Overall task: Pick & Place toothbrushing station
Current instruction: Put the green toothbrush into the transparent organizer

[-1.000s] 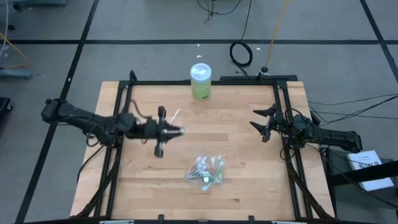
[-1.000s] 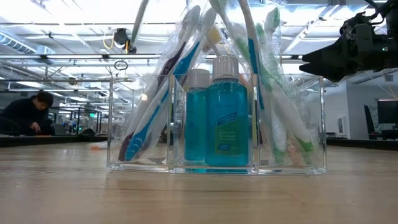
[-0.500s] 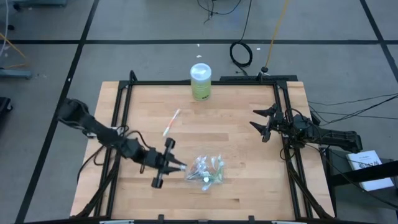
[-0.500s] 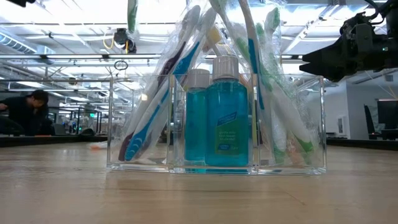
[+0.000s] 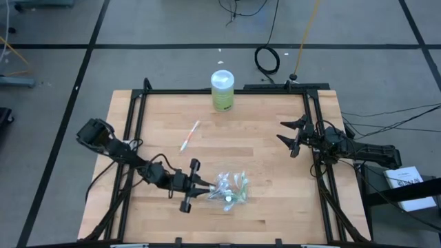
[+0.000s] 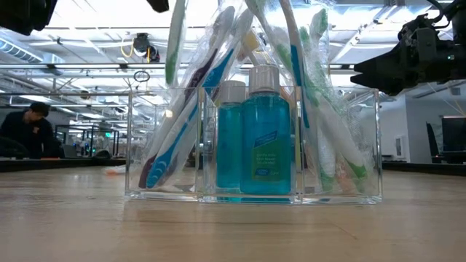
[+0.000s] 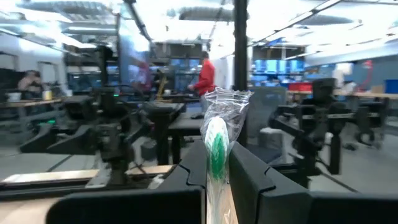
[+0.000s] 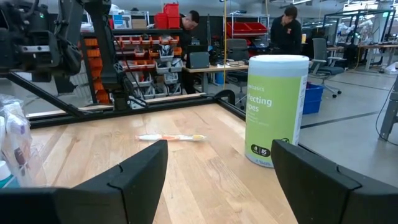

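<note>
A light wooden table point(image 5: 269, 172) in a black frame stands on a grey floor point(image 5: 158, 65) crossed by dark lines, with a coiled black cable point(image 5: 267, 59) lying past the far edge. Beyond it opens a large workshop under bright ceiling strip lights point(image 6: 87, 22) (very bright in the low view), with desks, monitors and shelves of red bins point(image 8: 134, 43). People point(image 8: 287, 28) stand or sit among the desks.
</note>
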### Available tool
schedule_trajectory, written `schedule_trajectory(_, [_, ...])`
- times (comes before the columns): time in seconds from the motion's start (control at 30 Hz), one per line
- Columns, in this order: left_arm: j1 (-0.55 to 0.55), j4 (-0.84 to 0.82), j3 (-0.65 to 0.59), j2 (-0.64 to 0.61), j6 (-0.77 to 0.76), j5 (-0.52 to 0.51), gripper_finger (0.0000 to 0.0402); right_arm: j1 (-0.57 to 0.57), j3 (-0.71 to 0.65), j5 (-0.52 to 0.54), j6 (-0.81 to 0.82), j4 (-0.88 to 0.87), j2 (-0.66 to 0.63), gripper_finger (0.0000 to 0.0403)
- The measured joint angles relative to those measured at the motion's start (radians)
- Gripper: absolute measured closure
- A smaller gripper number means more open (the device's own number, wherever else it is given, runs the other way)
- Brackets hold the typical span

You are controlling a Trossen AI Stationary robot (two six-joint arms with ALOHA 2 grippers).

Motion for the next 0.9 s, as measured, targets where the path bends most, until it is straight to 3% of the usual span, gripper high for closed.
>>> schedule_trajectory(0.47, [-0.020, -0.031, 0.000, 0.065, -0.037, -0.213, 0.0377, 0.000, 0.000, 0.000, 0.000, 0.000, 0.000, 0.0124])
schedule_trajectory(0.9, [-0.078, -0.120, 0.001, 0.070, -0.106, -0.488, 0.0377, 0.000, 0.000, 0.000, 0.000, 0.000, 0.000, 0.0124])
